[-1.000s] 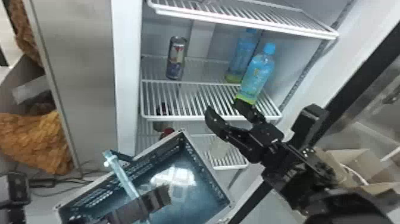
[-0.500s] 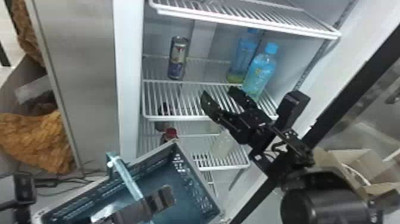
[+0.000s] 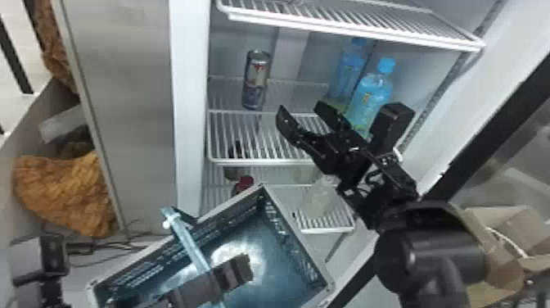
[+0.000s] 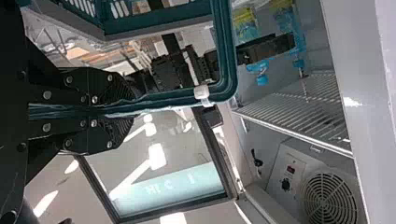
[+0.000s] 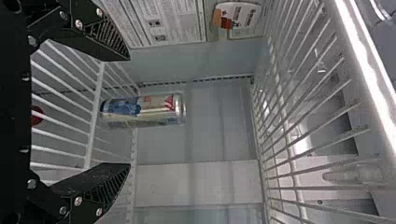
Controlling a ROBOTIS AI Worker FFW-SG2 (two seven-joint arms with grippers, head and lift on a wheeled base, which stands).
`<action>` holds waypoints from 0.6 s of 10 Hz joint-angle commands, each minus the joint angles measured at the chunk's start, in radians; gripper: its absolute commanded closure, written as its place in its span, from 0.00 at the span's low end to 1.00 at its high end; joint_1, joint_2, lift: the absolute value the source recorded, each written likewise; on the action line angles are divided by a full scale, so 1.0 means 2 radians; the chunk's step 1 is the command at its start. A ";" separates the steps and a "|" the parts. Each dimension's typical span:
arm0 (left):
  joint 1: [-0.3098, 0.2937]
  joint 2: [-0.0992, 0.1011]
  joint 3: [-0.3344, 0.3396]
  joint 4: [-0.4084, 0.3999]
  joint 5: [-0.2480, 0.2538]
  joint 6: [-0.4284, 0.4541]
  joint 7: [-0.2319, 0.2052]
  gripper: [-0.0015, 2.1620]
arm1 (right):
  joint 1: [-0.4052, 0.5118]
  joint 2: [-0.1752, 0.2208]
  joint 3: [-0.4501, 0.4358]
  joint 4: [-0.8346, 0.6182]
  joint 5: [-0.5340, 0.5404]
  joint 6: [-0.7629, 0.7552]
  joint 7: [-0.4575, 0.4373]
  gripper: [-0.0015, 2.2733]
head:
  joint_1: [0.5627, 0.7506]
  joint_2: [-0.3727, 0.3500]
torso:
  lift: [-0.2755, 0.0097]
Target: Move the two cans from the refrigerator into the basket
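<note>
Over at the open refrigerator (image 3: 188,102), the robot looks to be on the approach for a can pick. The right gripper (image 3: 300,107) has its fingers spread with nothing between them, near the can (image 3: 255,80) standing upright on the wire shelf (image 3: 262,161). Left gripper (image 4: 130,109) is pinching the handle (image 4: 177,99) of the basket (image 3: 245,217) just outside. Next move, I'd say: bring the open fingers in around the can's sides, then squeeze gently and keep it upright past the bottles (image 3: 370,94). Can't really judge from here how far short the fingers are, so grain of salt. The can itself is a slim, tall one, silvery with a blue patch lower down, a bit of red near the shiny metal top. Smooth sides, might slip if they grab it crooked.
</note>
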 commanded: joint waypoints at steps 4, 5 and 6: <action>0.000 0.001 -0.001 0.002 0.001 0.000 0.000 0.56 | -0.057 0.005 0.023 0.080 0.000 -0.022 -0.010 0.11 | 0.70 0.17 | 0.84; 0.000 0.002 -0.001 0.002 0.001 0.000 0.000 0.56 | -0.072 0.005 0.030 0.101 -0.001 -0.025 -0.012 0.11 | 0.70 0.18 | 0.84; 0.000 0.002 -0.001 0.002 0.001 0.000 0.000 0.56 | -0.089 0.005 0.036 0.122 0.000 -0.026 -0.013 0.11 | 0.70 0.19 | 0.84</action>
